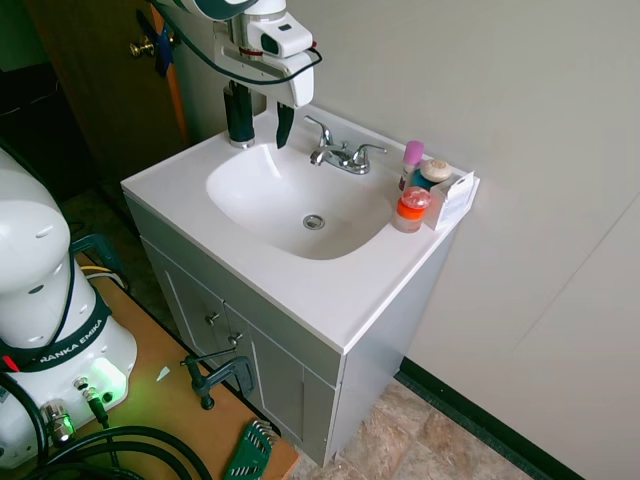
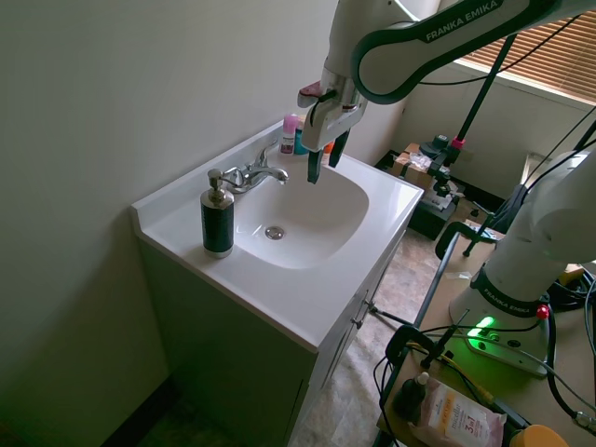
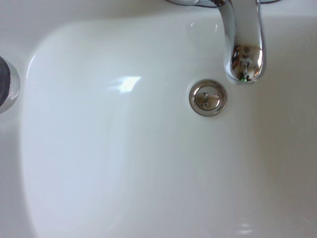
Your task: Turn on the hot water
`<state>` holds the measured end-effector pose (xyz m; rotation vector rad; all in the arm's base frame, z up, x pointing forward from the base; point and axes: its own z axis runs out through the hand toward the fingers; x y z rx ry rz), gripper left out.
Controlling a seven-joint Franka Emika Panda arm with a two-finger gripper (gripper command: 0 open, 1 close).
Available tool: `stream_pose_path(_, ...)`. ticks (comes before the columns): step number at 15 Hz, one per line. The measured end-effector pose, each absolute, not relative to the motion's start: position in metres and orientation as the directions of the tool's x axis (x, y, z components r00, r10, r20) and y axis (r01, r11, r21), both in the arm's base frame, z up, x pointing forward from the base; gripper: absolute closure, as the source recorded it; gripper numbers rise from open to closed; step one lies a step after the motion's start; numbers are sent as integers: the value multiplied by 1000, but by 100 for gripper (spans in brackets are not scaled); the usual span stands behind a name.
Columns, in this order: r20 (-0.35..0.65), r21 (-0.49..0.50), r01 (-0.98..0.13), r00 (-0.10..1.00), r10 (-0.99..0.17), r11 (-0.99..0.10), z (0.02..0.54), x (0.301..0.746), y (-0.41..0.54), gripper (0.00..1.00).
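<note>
White rectangular vanity top [image 1: 330, 290] over a grey cabinet with two doors [image 1: 255, 360], set against a pale wall. Moulded into the top, a white oval sink basin [image 1: 270, 200], dry and empty, with a round chrome drain [image 1: 314, 222] at its bottom. Above the basin, hanging in the air, the white arm's two-finger gripper [image 2: 323, 160], pointing straight down, touching nothing. Dark fingers [image 2: 337, 149] spread apart with a clear gap between them, nothing held.

At the back rim of the basin, centred, a chrome faucet [image 1: 341, 155] with a curved spout reaching over the drain and two lever handles, one on either side of the spout. Gripper near the faucet but apart from it, off to one side and higher.

On the rim corner beyond the gripper, upright, a black cylindrical soap dispenser with a chrome pump [image 2: 218, 216]. At the opposite end of the top, clustered against the wall: a pink-capped bottle [image 1: 411, 160], an orange-lidded clear jar [image 1: 411, 209], a small white box [image 1: 455, 195].

Wrist view: shiny spout tip [image 3: 243, 54] just beside the drain.
</note>
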<state>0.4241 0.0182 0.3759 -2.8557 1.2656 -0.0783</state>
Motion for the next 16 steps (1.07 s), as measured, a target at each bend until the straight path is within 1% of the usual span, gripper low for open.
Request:
stream_pose_path(3, 50, -39, -745, 664, -746, -666, 377, 426, 20, 0)
stream_pose_path(5, 85, -47, -755, 649, -756, -654, 377, 441, 29, 0)
stream_pose_path(8, 170, -59, -786, 600, -782, -616, 368, 484, 52, 0)
stream_pose_path(12, 297, -127, -846, 466, -834, -518, 353, 550, 76, 0)
stream_pose_path(16, 364, -173, -863, 392, -845, -474, 343, 581, 94, 0)
